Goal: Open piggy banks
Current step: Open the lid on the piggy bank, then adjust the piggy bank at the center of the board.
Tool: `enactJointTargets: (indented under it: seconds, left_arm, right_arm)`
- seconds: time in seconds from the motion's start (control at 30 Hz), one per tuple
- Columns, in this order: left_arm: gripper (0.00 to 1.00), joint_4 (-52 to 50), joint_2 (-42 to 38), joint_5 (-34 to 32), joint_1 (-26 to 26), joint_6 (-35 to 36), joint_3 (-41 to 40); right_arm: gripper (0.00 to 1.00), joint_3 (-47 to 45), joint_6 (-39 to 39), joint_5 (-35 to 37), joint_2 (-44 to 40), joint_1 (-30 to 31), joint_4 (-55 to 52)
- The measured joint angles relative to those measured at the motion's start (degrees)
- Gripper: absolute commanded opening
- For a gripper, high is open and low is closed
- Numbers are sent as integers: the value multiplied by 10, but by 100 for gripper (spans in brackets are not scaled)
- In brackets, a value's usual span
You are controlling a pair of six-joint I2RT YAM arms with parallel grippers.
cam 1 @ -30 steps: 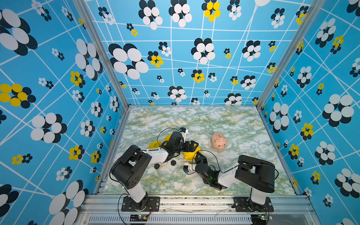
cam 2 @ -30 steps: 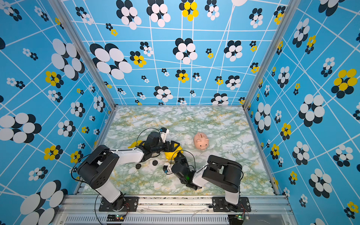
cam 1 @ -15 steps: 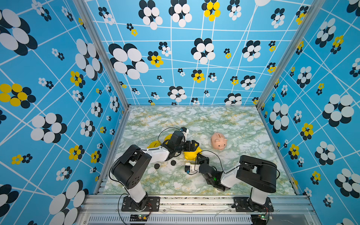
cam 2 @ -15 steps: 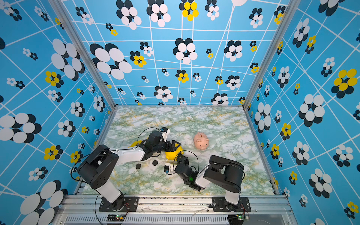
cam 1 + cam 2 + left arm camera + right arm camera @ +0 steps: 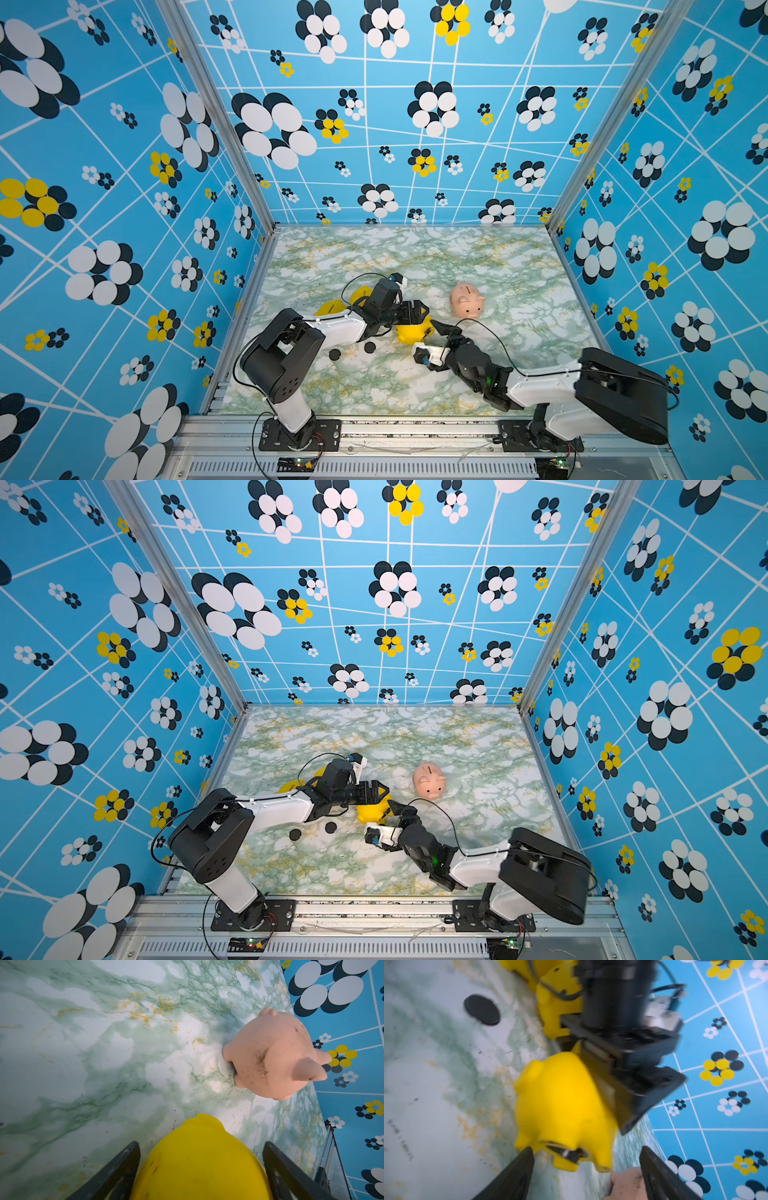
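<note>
Down at the bottom edge of both top views, the two arms reach in from the metal rail (image 5: 415, 428) over the green marble table (image 5: 374, 386). Nearest in, at lower centre, is the right gripper (image 5: 441, 327). Its fingers (image 5: 512, 1174) are spread wide, released.

Left of it, two black discs (image 5: 334, 354) lie flat on the table, near each other but apart.

Just past the right gripper, at the centre of the frame, comes the action: a yellow piggy bank (image 5: 409, 333) clamped in the left gripper (image 5: 417, 312). The left wrist view shows it plainly, with one dark finger (image 5: 116, 1172) on each side of the yellow body, grasping it. In the right wrist view the bank is tipped with its feet toward the camera. There's a dark patch on its belly (image 5: 564, 1153), too blurred to tell plug from hole.

Further back, right of centre, the pink piggy bank (image 5: 467, 300) stands on its feet with its slot on top, close beyond the right gripper's tips.

Behind the left arm, left of centre, two more yellow piggy banks (image 5: 330, 308) peek out side by side, partly hidden.

Past them the table runs to the blue flowered wall (image 5: 415, 124).
</note>
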Motion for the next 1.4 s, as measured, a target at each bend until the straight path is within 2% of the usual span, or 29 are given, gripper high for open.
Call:
enactJointTargets:
  seconds: [0.13, 0.23, 0.57, 0.67, 0.83, 0.97, 1.1, 1.27, 1.4]
  left_arm:
    - [93, -14, -1, -14, -8, -9, 7]
    - [93, -23, -2, -25, -11, -15, 11]
    - [92, -70, -15, -104, -54, -23, 28]
    - [93, -98, -22, -167, -90, -23, 39]
    - [93, -176, -15, -331, -188, -19, 80]
    - [94, -245, 14, -464, -262, -19, 131]
    - [95, -349, 75, -595, -324, -30, 211]
    - [97, -472, 149, -720, -367, -30, 279]
    - [98, -570, 180, -766, -370, -35, 291]
  right_arm:
    - [99, -4, 87, -27, -125, -52, -60]
    - [99, -5, 136, -30, -179, -81, -108]
    - [98, 29, 335, -30, -257, -184, -300]
    - [98, 65, 415, -24, -260, -219, -372]
    - [99, 122, 516, -11, -260, -260, -480]
    - [99, 144, 555, -13, -258, -270, -533]
    - [99, 148, 576, -23, -251, -271, -566]
    - [99, 148, 589, -30, -253, -271, -586]
    - [99, 147, 593, -40, -257, -272, -592]
